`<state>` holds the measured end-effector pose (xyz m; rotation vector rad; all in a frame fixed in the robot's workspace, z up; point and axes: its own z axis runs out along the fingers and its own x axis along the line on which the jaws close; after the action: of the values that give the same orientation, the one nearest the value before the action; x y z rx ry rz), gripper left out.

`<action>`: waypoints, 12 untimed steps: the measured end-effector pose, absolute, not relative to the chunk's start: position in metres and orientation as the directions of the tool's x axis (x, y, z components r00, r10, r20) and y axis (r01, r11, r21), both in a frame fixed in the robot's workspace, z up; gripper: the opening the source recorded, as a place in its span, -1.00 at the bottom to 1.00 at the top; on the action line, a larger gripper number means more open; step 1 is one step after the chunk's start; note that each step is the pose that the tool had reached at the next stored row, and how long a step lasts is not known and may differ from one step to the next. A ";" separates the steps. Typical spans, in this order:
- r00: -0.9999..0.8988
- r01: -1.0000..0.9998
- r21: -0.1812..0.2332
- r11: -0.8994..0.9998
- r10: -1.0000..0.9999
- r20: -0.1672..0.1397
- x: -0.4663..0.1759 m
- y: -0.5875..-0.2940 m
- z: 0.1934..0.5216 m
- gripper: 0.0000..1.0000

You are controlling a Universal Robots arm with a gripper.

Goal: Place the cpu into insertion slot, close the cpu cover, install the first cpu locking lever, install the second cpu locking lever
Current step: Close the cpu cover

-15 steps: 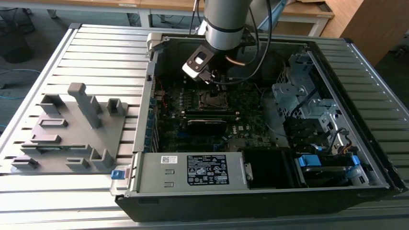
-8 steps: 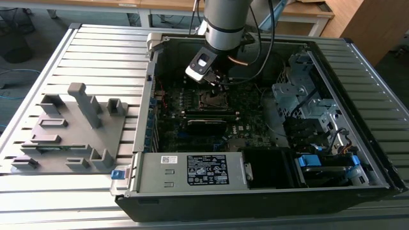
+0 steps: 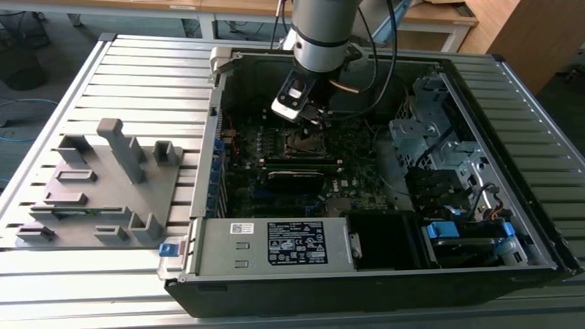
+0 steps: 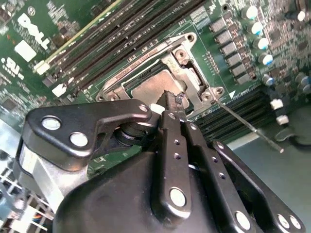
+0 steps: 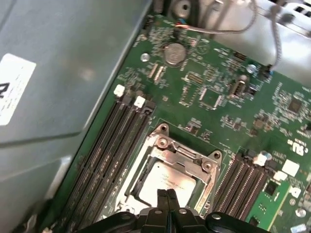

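While the robot arm hangs inside an open computer case [image 3: 274, 274] that lies on a slatted metal worktop [image 3: 137, 62], its gripper [image 3: 314, 120] sits just above the insertion slot [image 3: 306, 142] on the green motherboard [image 5: 214, 97]. In both wrist views the jaws are pressed together with no gap and nothing visible between them, and their tips [image 5: 167, 195] hover over one edge of the cpu [image 5: 165, 180]. The cpu lies flat in the socket with its pale silvery face up. The cpu cover [image 5: 181, 156], a silvery frame, lies around that face, which shows through its window. In the second wrist view a thin metal locking lever [image 4: 248, 125] juts away from one corner of the socket, across the black memory slots [image 4: 233, 114] beside it; I cannot tell whether it is latched. On the worktop, toward the exterior view's left of the case, stands a grey fixture tray [image 3: 101, 199].
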<state>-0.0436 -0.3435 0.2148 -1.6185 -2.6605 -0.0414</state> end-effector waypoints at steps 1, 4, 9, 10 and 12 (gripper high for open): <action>-0.477 0.879 0.009 0.477 0.878 0.037 -0.044 -0.343 0.215 -0.80; -0.523 0.852 0.009 0.523 0.851 0.037 -0.044 -0.343 0.215 -0.80; -0.598 0.801 0.009 0.599 0.800 0.037 -0.044 -0.343 0.214 -0.80; -0.614 0.789 0.009 0.614 0.789 0.037 -0.044 -0.343 0.214 -0.80; -0.643 0.766 0.009 0.643 0.765 0.037 -0.044 -0.343 0.214 -0.80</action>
<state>-0.0437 -0.3434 0.2141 -1.3143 -2.8202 -0.0367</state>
